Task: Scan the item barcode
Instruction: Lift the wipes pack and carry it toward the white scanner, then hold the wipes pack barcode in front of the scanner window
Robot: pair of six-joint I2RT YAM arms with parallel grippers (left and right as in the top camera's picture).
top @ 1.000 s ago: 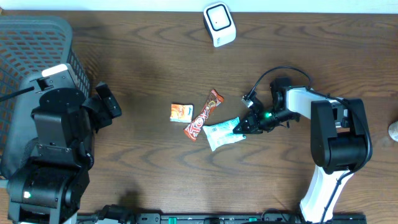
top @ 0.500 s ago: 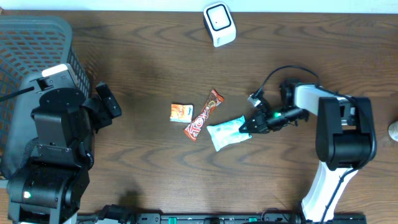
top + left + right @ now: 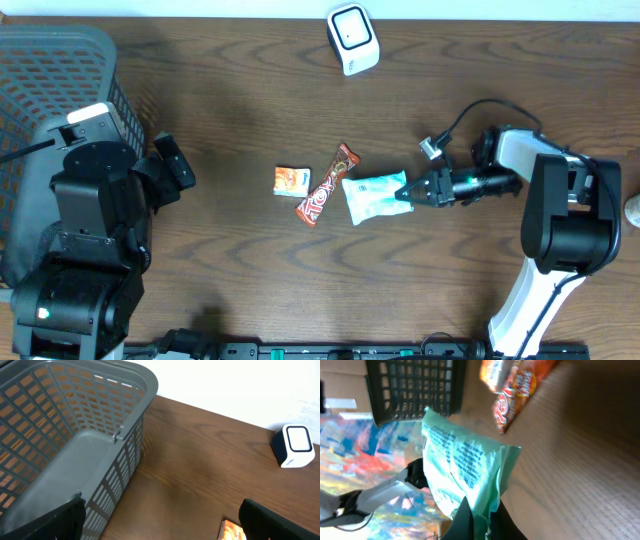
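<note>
One edge only of the mint-green snack packet (image 3: pixel 375 196) is pinched in the right gripper (image 3: pixel 412 190), jaws pressed together on the film, the packet sticking out just ahead of its tips. So thin a hold (slick wrapper) may slip or twist en route to the barcode scanner (image 3: pixel 351 38), well apart from it. The left gripper (image 3: pixel 172 168) stands spread, empty.

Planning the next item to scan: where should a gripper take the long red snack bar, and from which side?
Probably its end nearer the scanner, from above, jaws across the narrow width. The red snack bar lies flat and slanted; the orange packet sits close by its other end, and the green pouch, held by the right gripper, is beside its middle.
</note>
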